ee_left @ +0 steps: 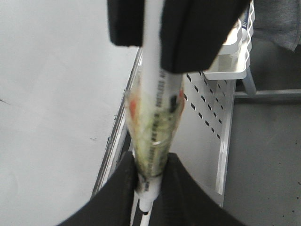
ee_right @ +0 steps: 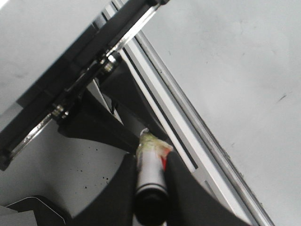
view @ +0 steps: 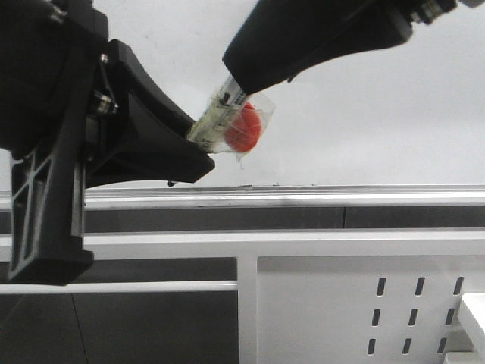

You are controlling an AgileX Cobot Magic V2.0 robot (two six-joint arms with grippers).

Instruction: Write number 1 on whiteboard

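Observation:
A white marker pen (view: 216,117), wrapped in clear tape with a red piece (view: 244,127) on it, hangs in front of the whiteboard (view: 364,114) above its silver rail (view: 303,196). My left gripper (view: 198,148) is shut on the pen's lower end. My right gripper (view: 242,80) comes down from above, shut on the upper end. In the left wrist view the pen (ee_left: 155,94) runs from my left gripper (ee_left: 149,165) to the right gripper (ee_left: 178,33). In the right wrist view my right gripper (ee_right: 151,160) clamps the pen (ee_right: 149,167) near its black end. No number 1 shows on the whiteboard (ee_right: 235,70).
Below the rail stands a white metal panel with oval slots (view: 364,303), also in the left wrist view (ee_left: 207,117). A white basket (ee_left: 235,52) sits beside it. Dark grey surface (ee_left: 268,155) lies beyond the panel. Faint specks mark the board.

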